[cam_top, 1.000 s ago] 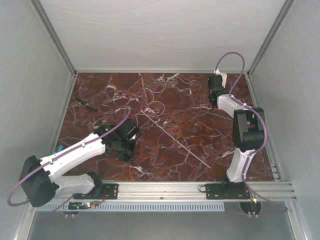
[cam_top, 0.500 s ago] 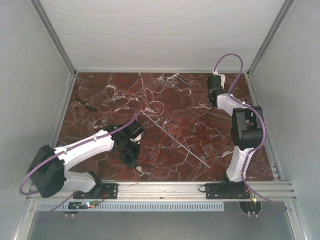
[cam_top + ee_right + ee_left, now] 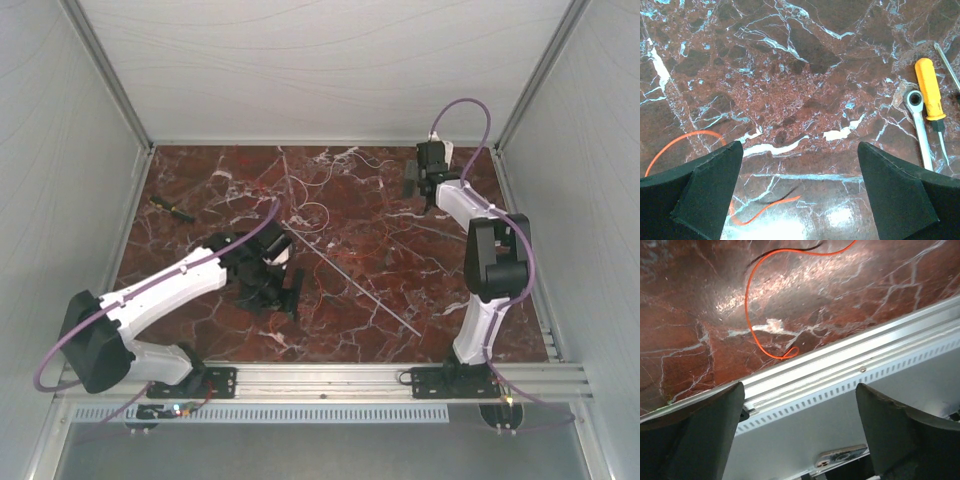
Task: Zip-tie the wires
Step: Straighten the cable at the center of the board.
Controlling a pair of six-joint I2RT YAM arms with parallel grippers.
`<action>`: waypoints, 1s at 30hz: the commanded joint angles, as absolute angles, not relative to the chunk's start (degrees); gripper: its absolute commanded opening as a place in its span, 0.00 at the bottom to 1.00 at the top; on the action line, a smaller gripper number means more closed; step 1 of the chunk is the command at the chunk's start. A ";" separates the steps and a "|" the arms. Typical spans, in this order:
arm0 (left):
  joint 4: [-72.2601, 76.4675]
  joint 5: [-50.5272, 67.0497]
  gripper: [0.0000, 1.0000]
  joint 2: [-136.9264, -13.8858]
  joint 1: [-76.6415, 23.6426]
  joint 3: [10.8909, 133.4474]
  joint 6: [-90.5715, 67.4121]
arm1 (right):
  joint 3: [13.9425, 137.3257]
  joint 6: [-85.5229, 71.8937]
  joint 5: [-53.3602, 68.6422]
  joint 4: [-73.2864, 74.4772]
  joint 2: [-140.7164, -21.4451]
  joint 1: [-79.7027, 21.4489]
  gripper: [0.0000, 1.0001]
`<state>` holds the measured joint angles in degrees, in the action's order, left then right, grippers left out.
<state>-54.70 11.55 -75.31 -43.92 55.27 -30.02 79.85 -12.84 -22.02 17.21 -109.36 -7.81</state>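
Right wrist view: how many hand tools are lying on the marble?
2. A yellow-handled screwdriver lies near the right edge; a metal wrench lies alongside, just left. A thin grey rod at the frame's edge may be a third.
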 commanded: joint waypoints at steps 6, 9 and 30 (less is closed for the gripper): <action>-65.49 8.75 1.00 -75.79 -43.25 67.60 -29.14 | 80.77 -16.42 -22.95 23.61 -101.14 -7.67 0.98; -68.56 5.67 1.00 -74.99 -42.70 72.08 -28.99 | 80.01 -16.88 -23.16 24.44 -97.97 -7.77 0.98; -42.12 6.08 0.99 -75.51 -23.49 76.08 -26.63 | 71.67 -26.22 -15.58 23.48 -72.41 -15.62 0.98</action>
